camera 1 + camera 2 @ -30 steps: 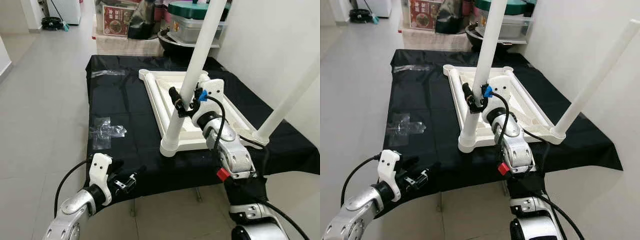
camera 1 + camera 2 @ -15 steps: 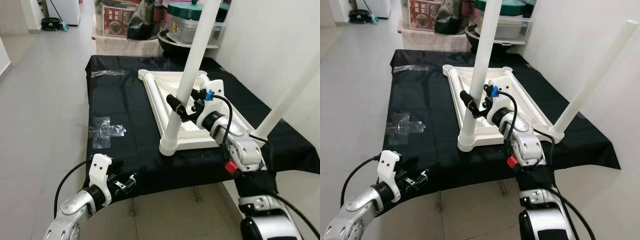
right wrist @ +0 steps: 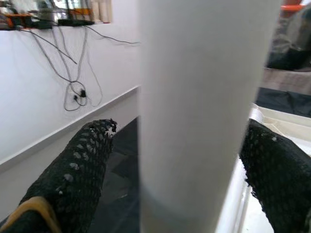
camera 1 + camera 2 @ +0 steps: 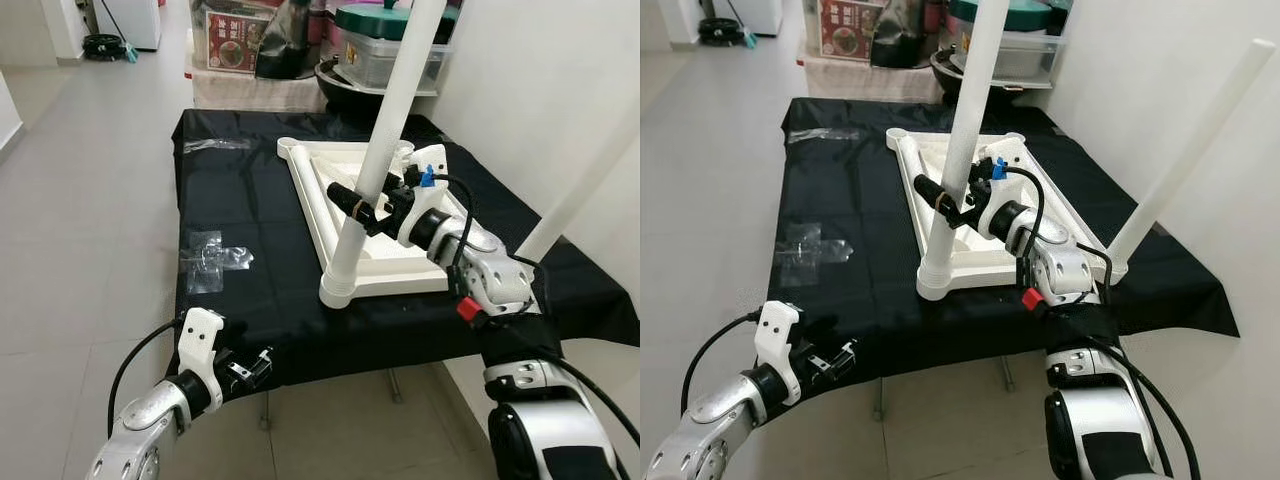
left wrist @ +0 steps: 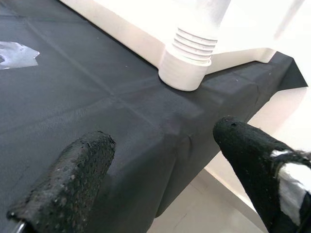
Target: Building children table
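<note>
An upturned white table top (image 4: pixel 308 190) lies on a black cloth (image 4: pixel 250 215). One white leg (image 4: pixel 392 100) stands up from its near left corner, with a ribbed collar (image 5: pixel 187 65) at the foot. A second leg (image 4: pixel 1200 150) rises at the near right corner. My right gripper (image 4: pixel 362 198) reaches in from the right, one finger on each side of the first leg. In the right wrist view a gap shows between one finger (image 3: pixel 85 160) and the leg (image 3: pixel 204 111), so the gripper is open. My left gripper (image 4: pixel 250 365) hangs open and empty at the cloth's front left edge.
Strips of clear tape are stuck on the cloth at the left (image 4: pixel 212 257) and far left (image 4: pixel 215 146). Boxes, a dark pot (image 4: pixel 345 82) and a green-lidded container (image 4: pixel 385 22) crowd the far end. A white wall runs along the right. Tiled floor lies to the left.
My right wrist has swung from the near side of the leg round to its right side, and the fingers now stand slightly apart from it. The left arm has barely moved.
</note>
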Tool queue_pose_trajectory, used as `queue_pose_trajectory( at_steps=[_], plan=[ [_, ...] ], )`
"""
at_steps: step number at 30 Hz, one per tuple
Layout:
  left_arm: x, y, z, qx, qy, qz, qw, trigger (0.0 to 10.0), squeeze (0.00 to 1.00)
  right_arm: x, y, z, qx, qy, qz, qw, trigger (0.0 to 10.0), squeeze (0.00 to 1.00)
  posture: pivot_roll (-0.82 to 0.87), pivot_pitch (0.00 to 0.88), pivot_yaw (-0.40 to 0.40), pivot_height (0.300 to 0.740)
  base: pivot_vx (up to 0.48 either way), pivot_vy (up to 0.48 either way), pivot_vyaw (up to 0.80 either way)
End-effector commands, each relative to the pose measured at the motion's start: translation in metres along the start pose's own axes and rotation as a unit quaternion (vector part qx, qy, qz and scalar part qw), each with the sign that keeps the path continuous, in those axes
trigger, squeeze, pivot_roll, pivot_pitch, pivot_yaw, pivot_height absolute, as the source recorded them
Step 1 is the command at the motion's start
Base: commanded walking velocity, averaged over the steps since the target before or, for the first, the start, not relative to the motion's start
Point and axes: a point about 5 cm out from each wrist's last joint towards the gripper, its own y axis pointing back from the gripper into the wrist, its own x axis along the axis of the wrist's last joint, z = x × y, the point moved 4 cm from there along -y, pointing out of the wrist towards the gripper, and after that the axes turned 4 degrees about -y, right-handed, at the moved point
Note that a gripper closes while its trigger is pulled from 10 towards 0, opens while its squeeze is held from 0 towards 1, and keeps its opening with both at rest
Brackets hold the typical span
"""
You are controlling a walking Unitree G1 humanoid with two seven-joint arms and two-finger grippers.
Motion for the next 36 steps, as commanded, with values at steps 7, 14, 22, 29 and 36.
queue_pose_trajectory(
  at_steps=[7,14,22,29,36],
  plan=[
    [-0.002,0.001,0.001,-0.002,-0.001,-0.004,1.0,10.0,0.0,0.01,0.0,0.007,0.021,-0.007,0.022,1.0,10.0,0.0,0.05,0.0,-0.141,0.74,0.0,0.0,0.0],
    [-0.003,0.001,0.002,-0.002,-0.001,-0.005,1.0,10.0,0.0,0.012,-0.002,0.009,0.028,-0.007,0.028,0.999,10.0,0.0,0.05,0.0,-0.145,0.74,0.0,0.0,0.0],
    [-0.004,0.002,0.003,-0.001,0.0,-0.006,1.0,10.0,0.0,0.007,-0.006,0.013,0.027,-0.005,0.021,0.999,10.0,0.0,0.05,0.0,-0.15,0.74,0.0,0.0,0.0],
    [-0.004,0.001,0.004,-0.002,0.001,-0.004,1.0,10.0,0.0,0.01,-0.009,0.013,0.043,-0.003,0.024,0.999,10.0,0.0,0.05,0.0,-0.151,0.74,0.0,0.0,0.0],
    [-0.004,0.001,0.005,-0.004,0.002,-0.003,1.0,10.0,0.0,0.011,-0.01,0.011,0.063,-0.002,0.024,0.998,10.0,0.0,0.06,0.0,-0.157,0.74,0.0,0.0,0.0]
  ],
)
